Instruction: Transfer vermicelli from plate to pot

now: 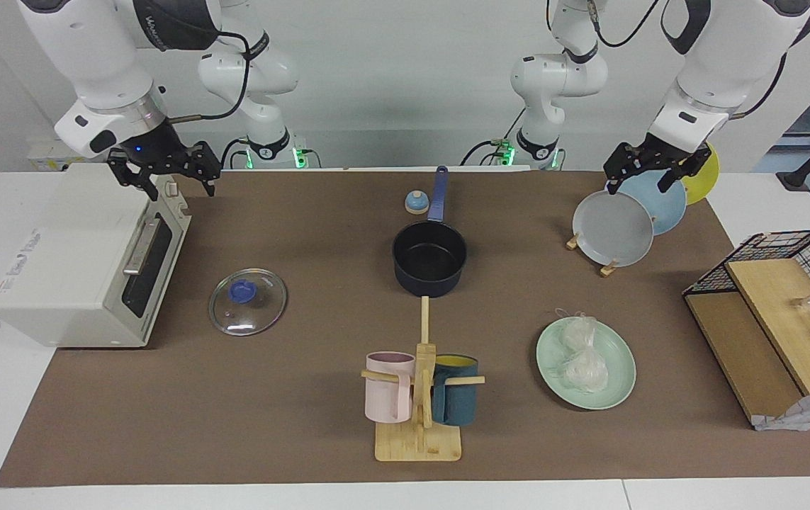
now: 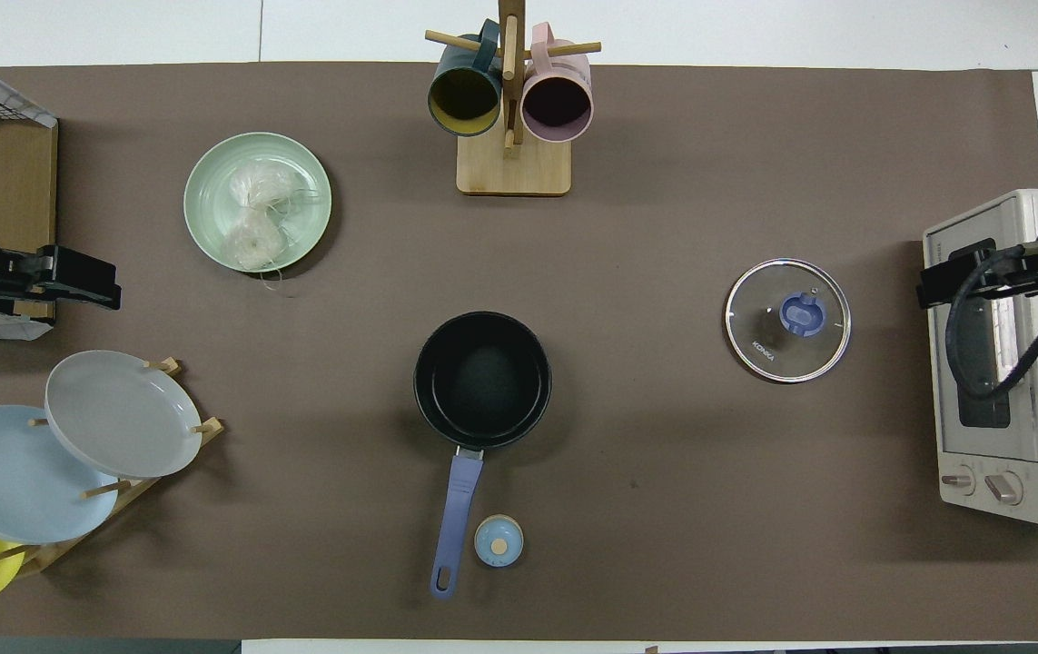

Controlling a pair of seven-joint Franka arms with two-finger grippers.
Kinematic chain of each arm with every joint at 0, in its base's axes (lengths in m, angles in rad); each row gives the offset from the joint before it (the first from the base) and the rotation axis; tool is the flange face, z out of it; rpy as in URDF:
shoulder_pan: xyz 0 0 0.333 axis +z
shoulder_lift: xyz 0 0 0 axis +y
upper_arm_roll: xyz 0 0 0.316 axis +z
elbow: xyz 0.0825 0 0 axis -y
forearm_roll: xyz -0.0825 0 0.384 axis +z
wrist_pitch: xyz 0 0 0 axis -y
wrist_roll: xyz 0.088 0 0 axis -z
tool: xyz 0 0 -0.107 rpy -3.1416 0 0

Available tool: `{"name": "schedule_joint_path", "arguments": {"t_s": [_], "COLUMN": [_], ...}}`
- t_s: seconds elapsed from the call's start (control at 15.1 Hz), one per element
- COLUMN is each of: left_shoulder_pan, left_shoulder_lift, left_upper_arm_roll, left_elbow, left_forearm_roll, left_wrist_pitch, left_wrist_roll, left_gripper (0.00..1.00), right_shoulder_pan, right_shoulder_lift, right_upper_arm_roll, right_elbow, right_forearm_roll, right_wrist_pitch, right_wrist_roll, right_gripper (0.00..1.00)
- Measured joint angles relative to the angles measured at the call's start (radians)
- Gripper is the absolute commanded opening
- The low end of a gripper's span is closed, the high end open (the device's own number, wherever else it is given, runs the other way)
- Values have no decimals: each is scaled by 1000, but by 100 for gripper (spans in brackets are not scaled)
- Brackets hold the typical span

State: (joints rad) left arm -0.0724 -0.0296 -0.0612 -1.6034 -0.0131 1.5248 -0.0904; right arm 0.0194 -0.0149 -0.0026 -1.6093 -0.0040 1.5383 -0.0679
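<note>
The vermicelli (image 1: 582, 354) lies in two translucent whitish clumps on the mint-green plate (image 1: 619, 386), which sits farther from the robots than the pot and toward the left arm's end; both also show in the overhead view, the vermicelli (image 2: 255, 213) and the plate (image 2: 206, 186). The dark pot (image 1: 429, 256) stands empty mid-table, its blue handle (image 1: 439, 195) pointing toward the robots. My left gripper (image 1: 640, 183) hangs open and empty over the table near the plate rack. My right gripper (image 1: 176, 185) hangs open and empty over the toaster oven.
A glass lid (image 1: 247, 301) lies between the pot and the toaster oven (image 1: 79, 262). A mug tree (image 1: 419, 397) holds a pink and a teal mug. The plate rack (image 1: 610, 268) holds grey, light blue and yellow plates. A wire basket (image 1: 780, 248) and a small blue knob (image 1: 416, 203) are also there.
</note>
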Motion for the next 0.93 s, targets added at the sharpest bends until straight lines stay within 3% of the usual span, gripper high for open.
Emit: {"name": "schedule_joint_path", "arguments": {"t_s": [0.93], "left_shoulder_pan": [-1], "left_shoulder_lift": [0], "left_upper_arm_roll": [0], "left_elbow": [0], "left_forearm_roll": [-9], "left_wrist_pitch": [9], "left_wrist_roll": [25], "left_gripper": [100], "right_shoulder_pan": [-9], "right_shoulder_lift": [-1], "right_upper_arm_roll": [-24], "right_elbow": [-1], "right_forearm_roll": [1], "right_wrist_pitch": [1], "right_wrist_roll": [0], "right_gripper": [100]}}
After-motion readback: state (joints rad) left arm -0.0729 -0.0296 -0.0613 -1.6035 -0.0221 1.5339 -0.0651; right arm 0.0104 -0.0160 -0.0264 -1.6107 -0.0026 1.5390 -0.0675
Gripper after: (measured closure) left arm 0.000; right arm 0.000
